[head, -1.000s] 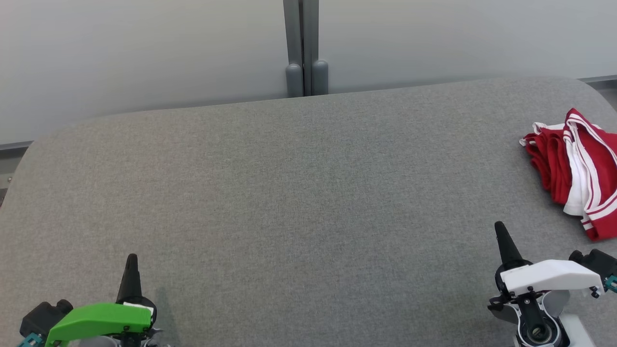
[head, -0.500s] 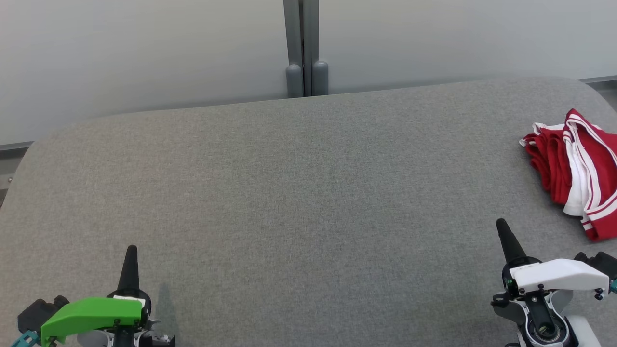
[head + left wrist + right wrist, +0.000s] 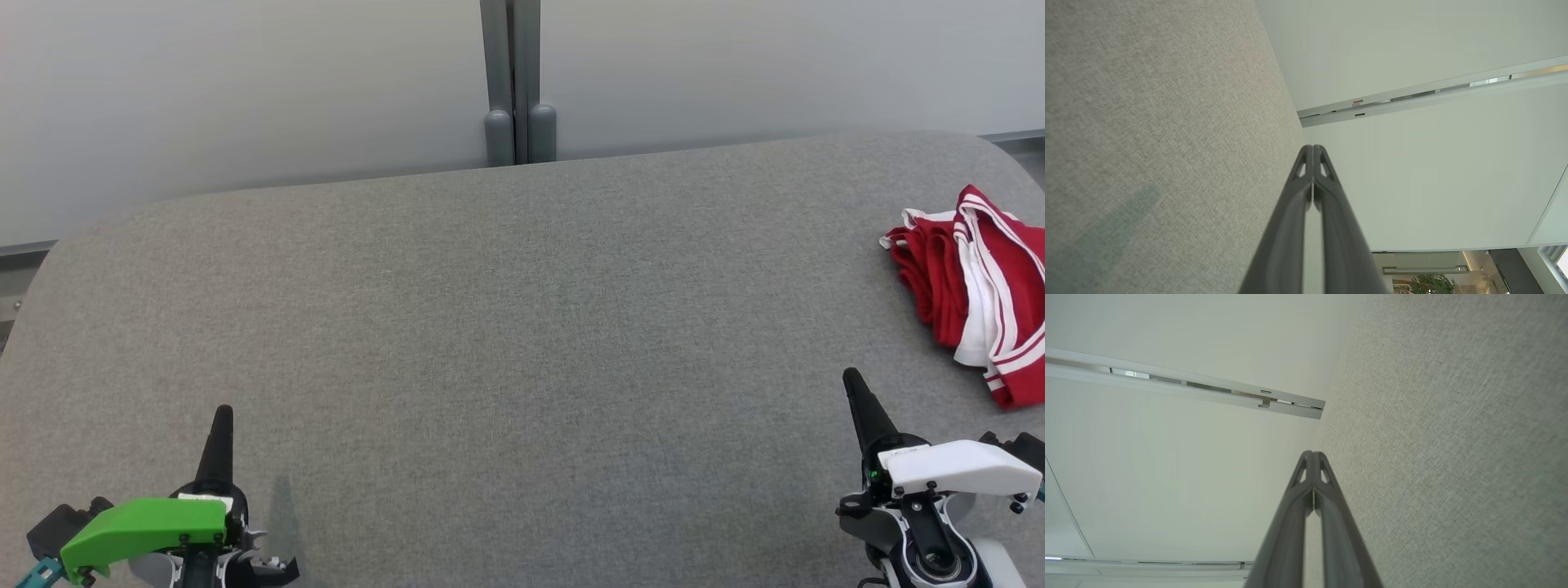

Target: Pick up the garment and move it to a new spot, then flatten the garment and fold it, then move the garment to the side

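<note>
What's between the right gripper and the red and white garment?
Nothing but bare grey tabletop, as the head view shows. The right gripper, shut, sits apart from the crumpled garment.

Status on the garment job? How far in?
Done: nothing, by the look of it. The red-and-white garment lies bunched at the right end of the table, neither flat nor neatly folded.
In hand: nothing. The left gripper and right gripper are shut, empty, and clear of the cloth.
Left: likely everything, namely pick up, relocate, flatten, fold, set aside.
</note>
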